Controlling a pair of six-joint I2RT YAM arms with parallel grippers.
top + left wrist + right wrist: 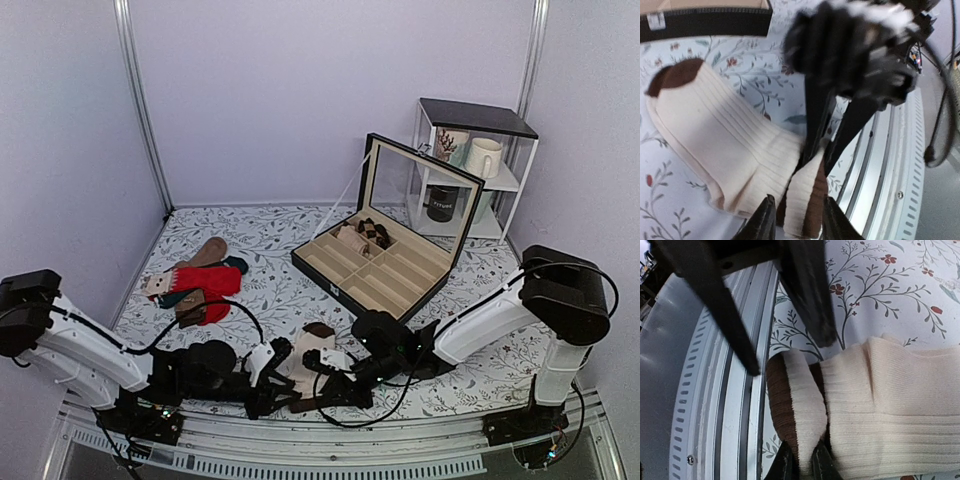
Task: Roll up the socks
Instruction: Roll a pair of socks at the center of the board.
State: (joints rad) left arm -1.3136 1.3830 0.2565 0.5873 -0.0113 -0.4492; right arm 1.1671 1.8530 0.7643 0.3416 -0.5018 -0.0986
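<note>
A: Where are the socks [725, 150] taken?
B: At the table's [270, 280] near edge, the cuff [805, 405] is pinched by the right fingers [785, 467]. It is straddled by the left fingers [762, 222], but whether they grip cannot be told.
A: Handling?
B: Soft, limp knit is expected; the folded cuff is best held.

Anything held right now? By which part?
Right gripper pinches the cream ribbed knit socks with brown bands at their folded brown-banded end. Left gripper straddles that same end; whether it grips cannot be told.
</note>
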